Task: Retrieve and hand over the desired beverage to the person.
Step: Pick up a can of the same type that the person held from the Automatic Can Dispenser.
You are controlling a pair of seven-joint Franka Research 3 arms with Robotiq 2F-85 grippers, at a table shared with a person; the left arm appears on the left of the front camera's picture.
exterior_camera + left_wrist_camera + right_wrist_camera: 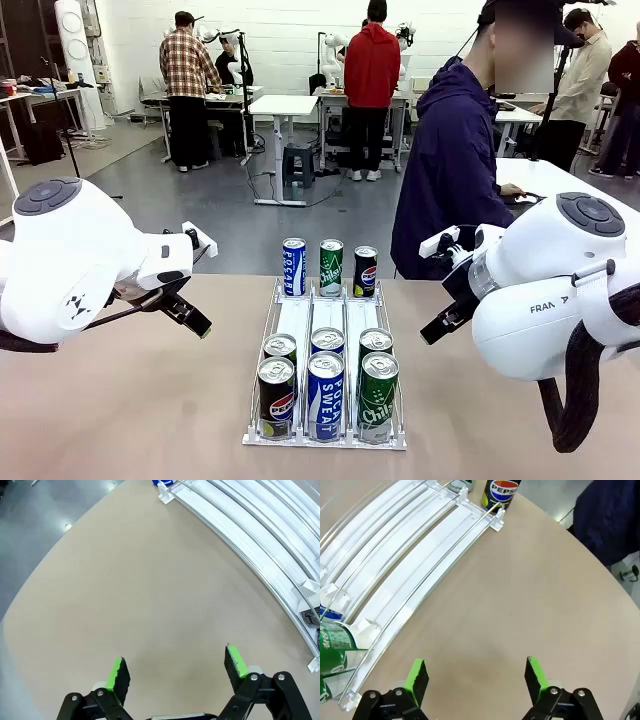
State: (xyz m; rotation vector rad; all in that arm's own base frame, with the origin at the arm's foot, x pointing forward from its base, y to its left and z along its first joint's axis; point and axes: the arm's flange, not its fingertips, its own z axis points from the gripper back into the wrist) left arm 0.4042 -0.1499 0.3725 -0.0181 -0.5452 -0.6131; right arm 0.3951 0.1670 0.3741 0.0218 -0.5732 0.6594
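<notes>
The person (pixel 450 170) in a dark hooded jacket stands beyond nine cans (pixel 326 392), six near, three far; left gripper (pixel 176 662) and right gripper (pixel 475 667) gape wide, empty.

Pepsi can (pixel 502 491) cropped by top edge; green can (pixel 332 649) cut by left edge; rack (pixel 250 530) runs off frame.

Looks like a robotics lab. Two white robot arms (pixel 70 265) flanking a beige tabletop (pixel 130 400) set with a white rack (pixel 296 320) of drink cans (pixel 326 382). Beyond, an open hall with a polished grey floor (pixel 200 215), white brick wall (pixel 290 40), white work desks (pixel 283 104) loaded with equipment and several people (pixel 371 70) standing at them, a grey stool (pixel 298 165) beside one desk.
</notes>
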